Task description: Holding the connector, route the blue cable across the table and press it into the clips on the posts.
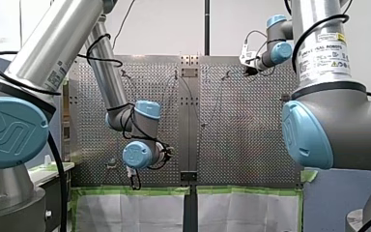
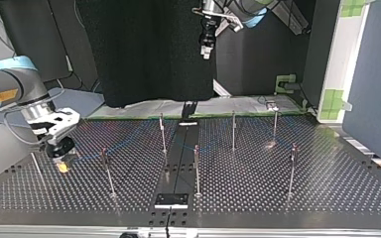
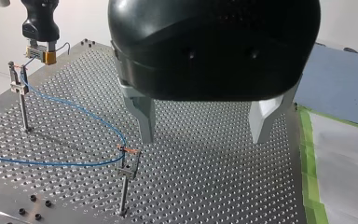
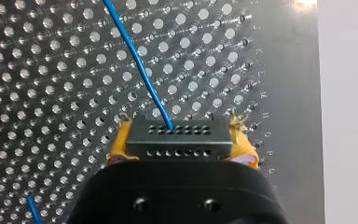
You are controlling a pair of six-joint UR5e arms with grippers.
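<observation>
My right gripper (image 4: 179,148) is shut on a grey connector (image 4: 177,133), its yellow pads (image 4: 118,145) on both ends. The blue cable (image 4: 140,60) leaves the connector ahead of it. In the left wrist view my right gripper (image 3: 39,52) hangs low at the table's far corner. From there the blue cable (image 3: 74,106) runs through the clip of one post (image 3: 18,86) and a nearer post (image 3: 127,161), then off to the side. My left gripper (image 3: 205,135) hovers open and empty above the plate, clear of the cable. In the top view it (image 2: 206,52) hangs high at the back.
Several thin clip posts (image 2: 196,166) stand across the perforated table (image 2: 258,198). A black plate (image 2: 171,200) lies on the middle seam at the top view's near edge. Green tape and white sheeting (image 3: 340,154) border the table beside my left gripper.
</observation>
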